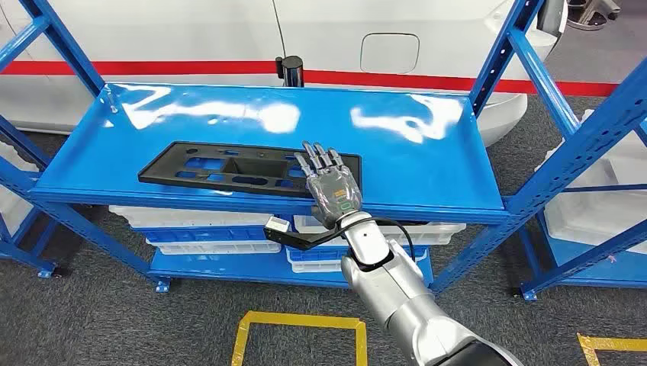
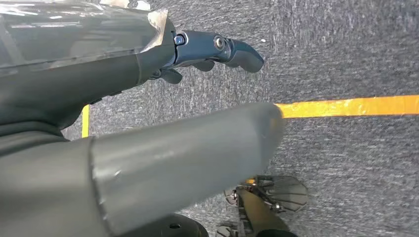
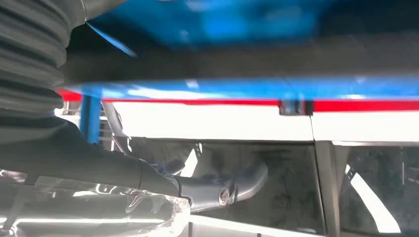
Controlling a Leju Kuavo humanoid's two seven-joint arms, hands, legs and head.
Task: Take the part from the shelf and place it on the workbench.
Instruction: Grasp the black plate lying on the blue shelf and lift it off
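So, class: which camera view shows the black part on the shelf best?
The head view. There the whole black part lies flat on the blue shelf, with the right hand over its right end. The right wrist view gives a blurred dark band; the left wrist view looks at floor.

Right hand [image 1: 329,181] outstretched, fingers apart

part [image 1: 229,169] black | shelf [image 1: 427,164] glossy blue | floor tape [image 2: 346,106] yellow

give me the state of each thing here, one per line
black part: lying flat on the blue shelf, not lifted
right hand: fingers spread over the part's right end, holding nothing
left hand: hanging over the grey floor, holding nothing
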